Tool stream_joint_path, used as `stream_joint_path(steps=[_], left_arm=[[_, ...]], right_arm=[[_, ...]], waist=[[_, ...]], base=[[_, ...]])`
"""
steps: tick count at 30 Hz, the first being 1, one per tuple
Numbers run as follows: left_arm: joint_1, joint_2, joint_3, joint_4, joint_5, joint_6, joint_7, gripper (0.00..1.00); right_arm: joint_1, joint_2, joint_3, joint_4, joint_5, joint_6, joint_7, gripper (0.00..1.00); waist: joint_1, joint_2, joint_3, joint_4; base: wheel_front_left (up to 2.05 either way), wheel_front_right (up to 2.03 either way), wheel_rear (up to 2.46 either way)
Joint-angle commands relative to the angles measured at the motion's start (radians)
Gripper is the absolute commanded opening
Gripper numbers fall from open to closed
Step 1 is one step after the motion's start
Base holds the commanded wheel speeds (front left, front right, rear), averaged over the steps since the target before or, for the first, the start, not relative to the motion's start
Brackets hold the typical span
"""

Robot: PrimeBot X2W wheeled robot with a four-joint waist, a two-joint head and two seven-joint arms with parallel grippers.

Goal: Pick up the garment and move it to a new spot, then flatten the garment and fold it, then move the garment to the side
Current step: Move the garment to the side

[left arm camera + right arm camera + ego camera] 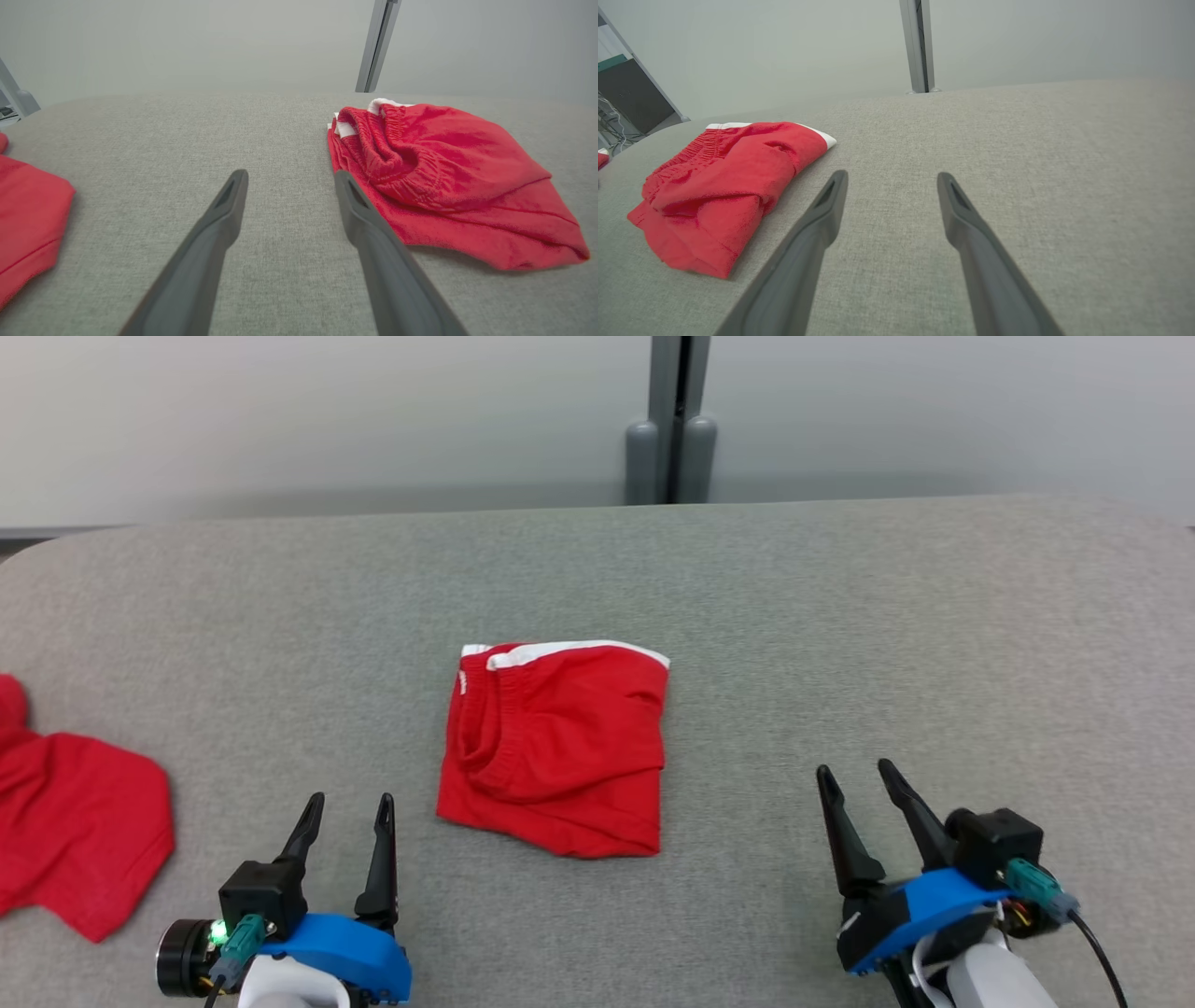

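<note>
**Red garment (pixel 555 747) folded mid-desk (pixel 840 616), nothing gripped**

I see the garment lying in a rough folded square at the middle of the grey desk. It has white trim along its far edge and a bunched waistband on its left. My left end effector (pixel 352 800) hovers near its near-left corner, jaws spread and empty, apart from the fabric. My right end effector (pixel 854 768) sits well apart to the right, equally released. Another red cloth (pixel 75 831) lies at the desk's left edge.

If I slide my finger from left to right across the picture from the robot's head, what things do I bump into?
Loose red cloth at the table's edge → left gripper, open → folded red garment with white trim → right gripper, open. All are on or over the grey table.
</note>
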Motion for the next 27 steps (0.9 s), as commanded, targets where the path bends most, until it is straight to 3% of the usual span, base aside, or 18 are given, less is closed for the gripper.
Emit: stream_joint_path(steps=[1,10,19,20,21,22,23,27], left_arm=[[-0.016,-0.004,0.004,-0.002,0.002,-0.001,0.000,1.00],[-0.051,0.006,-0.060,-0.007,-0.033,-0.002,0.000,1.00],[-0.071,0.029,-0.123,-0.014,-0.085,-0.003,0.000,1.00],[-0.072,0.030,-0.126,-0.015,-0.089,-0.003,0.000,1.00],[-0.073,0.031,-0.127,-0.016,-0.091,-0.003,0.000,1.00],[-0.075,0.032,-0.128,-0.018,-0.095,-0.003,0.000,1.00],[-0.076,0.034,-0.128,-0.019,-0.097,-0.003,0.000,1.00],[-0.075,0.041,-0.130,-0.031,-0.105,-0.003,0.000,1.00]], right_arm=[[-0.027,-0.003,0.015,0.002,0.009,0.000,-0.004,1.00],[-0.163,-0.003,0.087,0.126,0.044,0.000,-0.004,1.00],[-0.257,-0.004,0.132,0.291,0.192,0.000,-0.004,0.99],[-0.265,-0.004,0.138,0.309,0.215,0.001,-0.003,0.85],[-0.270,-0.002,0.146,0.328,0.230,0.001,-0.002,0.39],[-0.273,-0.001,0.150,0.335,0.242,0.001,-0.002,0.16],[-0.278,-0.001,0.154,0.342,0.248,0.001,-0.002,0.00],[-0.280,-0.001,0.173,0.337,0.279,0.001,-0.001,0.00]], waist=[[0.0001,0.0000,0.020,0.026],[0.0001,0.0000,0.084,0.169],[0.0001,0.0000,0.120,0.255],[0.0001,0.0000,0.122,0.257],[0.0001,0.0000,0.125,0.259],[0.0001,0.0000,0.127,0.259],[0.0001,0.0000,0.129,0.259],[0.0001,0.0000,0.127,0.237]], base=[[0.00,0.00,0.00],[0.00,0.00,0.00],[0.00,0.00,0.00],[0.00,0.00,0.00],[0.00,0.00,0.00],[0.00,0.00,0.00],[0.00,0.00,0.00],[0.00,0.00,0.00]])
